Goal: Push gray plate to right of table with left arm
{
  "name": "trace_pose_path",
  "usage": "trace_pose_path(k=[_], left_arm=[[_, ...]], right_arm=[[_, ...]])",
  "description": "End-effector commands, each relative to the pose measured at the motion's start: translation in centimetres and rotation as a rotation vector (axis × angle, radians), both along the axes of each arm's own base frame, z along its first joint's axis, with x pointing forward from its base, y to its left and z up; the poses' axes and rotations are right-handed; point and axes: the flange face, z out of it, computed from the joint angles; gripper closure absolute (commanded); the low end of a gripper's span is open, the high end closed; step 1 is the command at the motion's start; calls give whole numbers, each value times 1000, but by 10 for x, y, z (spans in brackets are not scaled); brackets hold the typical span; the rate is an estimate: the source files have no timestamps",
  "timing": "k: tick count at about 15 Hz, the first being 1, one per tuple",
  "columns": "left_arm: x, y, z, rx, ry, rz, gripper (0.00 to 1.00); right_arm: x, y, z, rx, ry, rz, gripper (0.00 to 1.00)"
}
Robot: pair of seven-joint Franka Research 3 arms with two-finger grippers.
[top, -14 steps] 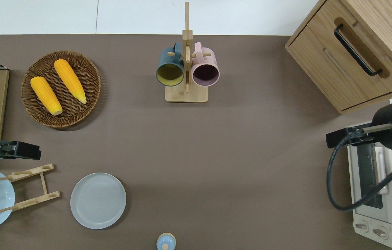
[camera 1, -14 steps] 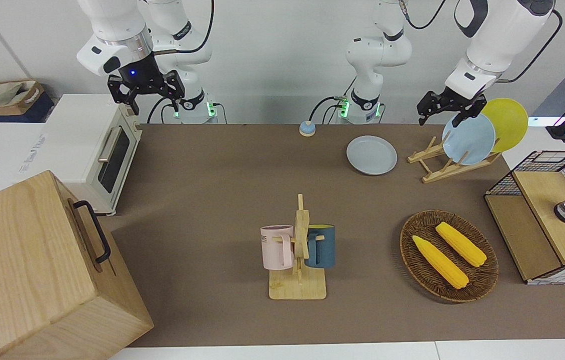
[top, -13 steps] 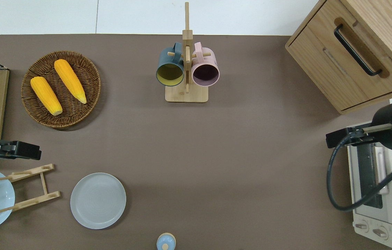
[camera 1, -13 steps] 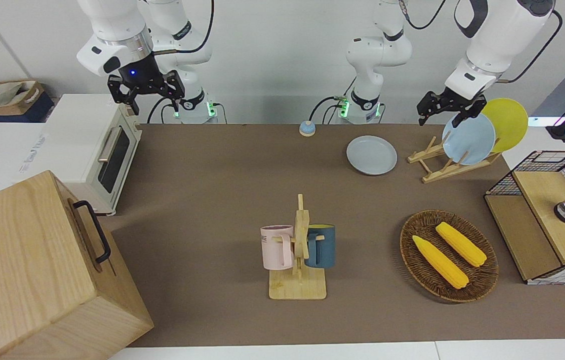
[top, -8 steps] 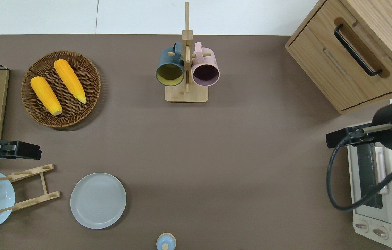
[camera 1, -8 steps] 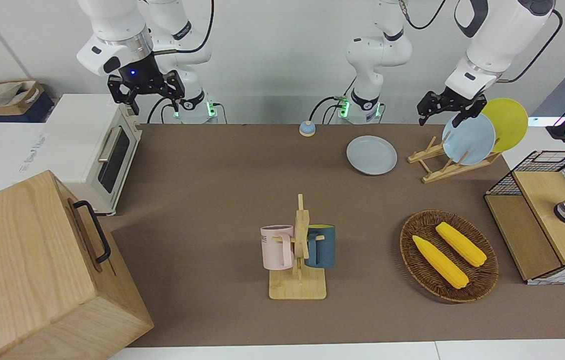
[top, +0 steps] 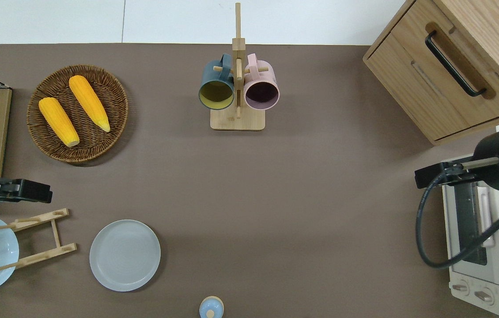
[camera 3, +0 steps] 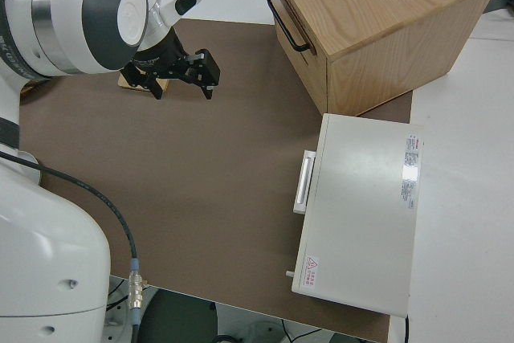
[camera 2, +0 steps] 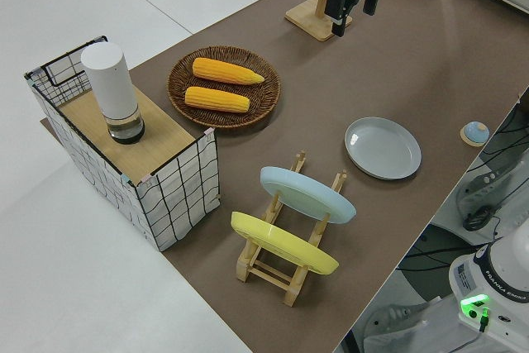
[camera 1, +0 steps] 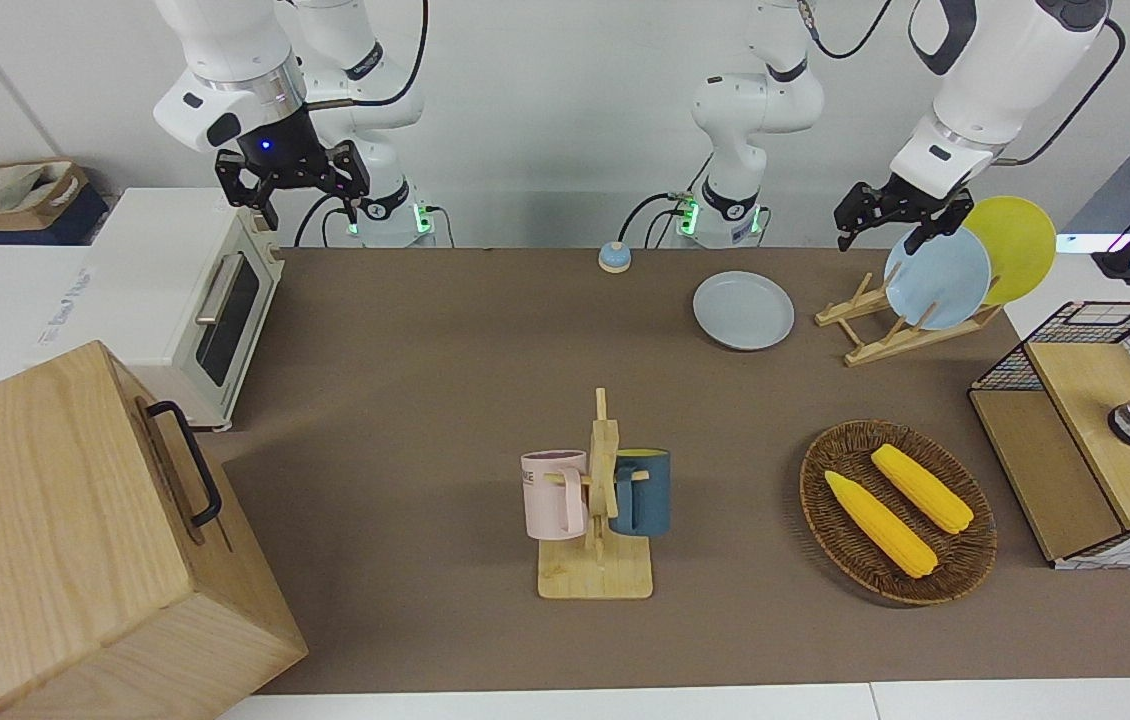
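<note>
On the table (top: 276, 198), gray plate (top: 124, 255) seemingly flat.

Gray plate (top: 124, 255): matte, smooth, looks ceramic, hard to confirm. Table (top: 311, 212): matte brown mat, no sheen. Dish rack (camera 1: 890, 325) at the plate's 9 o'clock in the overhead view: bare light wood. Light-blue plate (camera 1: 937, 278) and yellow plate (camera 1: 1015, 245) in it: smooth, slight gloss. Basket (top: 117, 115): rough woven wicker. Cabinet (top: 466, 53): grained unfinished-looking wood, black metal handle. Left arm (camera 1: 995, 70): glossy white plastic shell. Oven (camera 3: 361, 214): smooth off-white painted casing.
</note>
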Motion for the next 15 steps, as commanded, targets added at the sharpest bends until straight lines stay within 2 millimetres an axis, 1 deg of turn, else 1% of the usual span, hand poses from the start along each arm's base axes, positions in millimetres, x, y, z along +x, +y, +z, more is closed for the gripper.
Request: trace_pose_path(k=[1, 3, 5, 6, 9, 11, 13, 15], left_arm=[[-2, 2, 2, 9, 12, 9, 7], [-5, 2, -6, 8, 30, 9, 7], [-9, 4, -6, 6, 33, 15, 7], [-14, 7, -9, 4, 36, 21, 7], [-36, 10, -21, 0, 23, 26, 7], [-55, 9, -36, -2, -5, 25, 7], [-78, 9, -56, -5, -34, 26, 7], [-92, 10, -75, -9, -51, 21, 7]], right_arm=[[-4, -2, 3, 7, 6, -2, 17], [-4, -2, 3, 7, 4, -3, 17], [-3, -3, 3, 7, 4, -5, 17], [-4, -2, 3, 7, 6, -2, 17], [-4, -2, 3, 7, 6, -2, 17], [-3, -3, 3, 7, 6, -5, 17], [-4, -2, 3, 7, 6, -3, 17], [-4, -2, 3, 7, 4, -2, 17]])
